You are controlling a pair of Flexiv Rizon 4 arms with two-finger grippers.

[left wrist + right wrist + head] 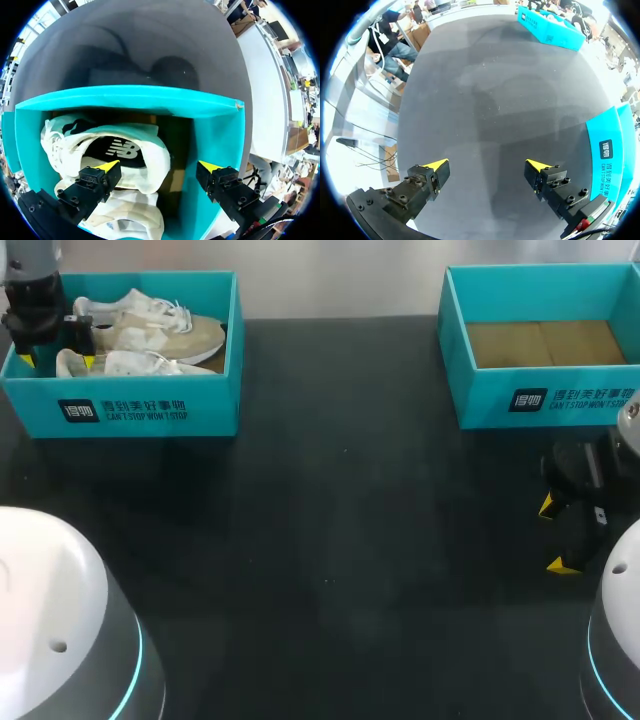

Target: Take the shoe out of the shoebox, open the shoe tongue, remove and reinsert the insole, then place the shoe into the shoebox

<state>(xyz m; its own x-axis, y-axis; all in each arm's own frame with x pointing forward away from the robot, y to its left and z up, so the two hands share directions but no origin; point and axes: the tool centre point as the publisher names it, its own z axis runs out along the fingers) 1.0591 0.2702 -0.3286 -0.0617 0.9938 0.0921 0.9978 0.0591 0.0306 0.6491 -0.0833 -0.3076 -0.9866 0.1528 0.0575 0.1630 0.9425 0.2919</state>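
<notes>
Two cream and white sneakers [150,335] lie side by side in the teal shoebox [150,410] at the table's back left. My left gripper [55,360] hangs open over that box's left end. In the left wrist view the left gripper [159,166] stands over the heel of one sneaker [145,172], whose dark insole [117,149] shows in its opening. One finger is above the heel collar, the other above the gap next to the box wall [212,135]. Neither finger touches the shoe. My right gripper [555,535] is open above bare table at the right, with nothing between its fingers.
A second teal shoebox [540,400] stands at the back right, holding only brown card on its floor. It lies just beside my right gripper [488,164] as a teal wall [607,160]. The black tabletop [340,540] stretches between the boxes.
</notes>
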